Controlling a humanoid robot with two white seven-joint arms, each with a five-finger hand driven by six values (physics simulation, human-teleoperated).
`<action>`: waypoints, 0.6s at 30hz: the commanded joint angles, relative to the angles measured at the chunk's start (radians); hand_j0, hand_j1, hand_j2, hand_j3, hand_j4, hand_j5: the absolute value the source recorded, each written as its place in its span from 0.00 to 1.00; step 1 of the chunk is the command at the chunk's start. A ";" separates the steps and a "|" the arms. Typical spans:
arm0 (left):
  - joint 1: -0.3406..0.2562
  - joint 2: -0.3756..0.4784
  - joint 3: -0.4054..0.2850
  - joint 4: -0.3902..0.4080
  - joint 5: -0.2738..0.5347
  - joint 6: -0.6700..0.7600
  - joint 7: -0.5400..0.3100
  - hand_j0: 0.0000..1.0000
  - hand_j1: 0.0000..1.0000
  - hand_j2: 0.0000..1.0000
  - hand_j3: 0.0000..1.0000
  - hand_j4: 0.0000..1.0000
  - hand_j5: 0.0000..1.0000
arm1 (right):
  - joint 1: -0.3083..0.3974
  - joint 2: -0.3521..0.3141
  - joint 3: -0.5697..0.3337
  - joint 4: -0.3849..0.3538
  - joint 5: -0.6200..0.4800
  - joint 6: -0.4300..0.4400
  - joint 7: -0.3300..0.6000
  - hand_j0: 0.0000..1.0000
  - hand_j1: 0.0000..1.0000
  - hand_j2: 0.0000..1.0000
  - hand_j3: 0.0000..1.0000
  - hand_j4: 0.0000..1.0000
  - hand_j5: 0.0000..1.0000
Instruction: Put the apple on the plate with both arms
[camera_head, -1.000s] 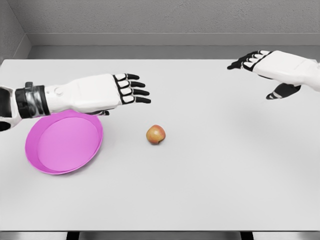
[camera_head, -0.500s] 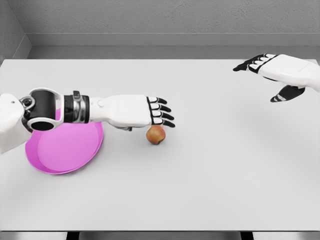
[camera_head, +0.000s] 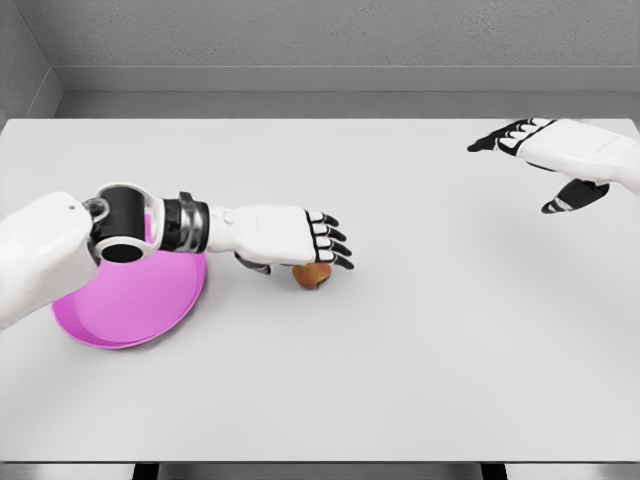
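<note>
Left hand (camera_head: 300, 236) has dropped over the apple (camera_head: 312, 275), fingers spread, covering its top.
Plate (camera_head: 120, 305) near surface's left edge; right hand (camera_head: 555, 150) open, far right.

No text, labels or numbers — none readable.

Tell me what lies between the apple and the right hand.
In the head view, only bare table lies between the apple, under the left hand, and the open right hand.
</note>
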 joint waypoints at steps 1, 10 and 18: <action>0.000 -0.003 -0.003 0.001 0.003 0.001 -0.055 1.00 1.00 1.00 1.00 1.00 1.00 | 0.000 -0.002 -0.001 0.000 -0.002 0.001 0.000 1.00 1.00 1.00 1.00 1.00 1.00; -0.012 -0.061 0.010 0.004 -0.010 0.001 -0.118 1.00 1.00 1.00 1.00 1.00 1.00 | 0.000 0.002 0.000 -0.008 -0.001 0.001 0.000 1.00 1.00 1.00 1.00 1.00 1.00; -0.023 -0.066 0.007 0.028 -0.014 0.001 -0.119 1.00 1.00 1.00 1.00 1.00 1.00 | 0.000 -0.001 0.000 -0.009 -0.002 0.001 0.000 1.00 1.00 1.00 1.00 1.00 1.00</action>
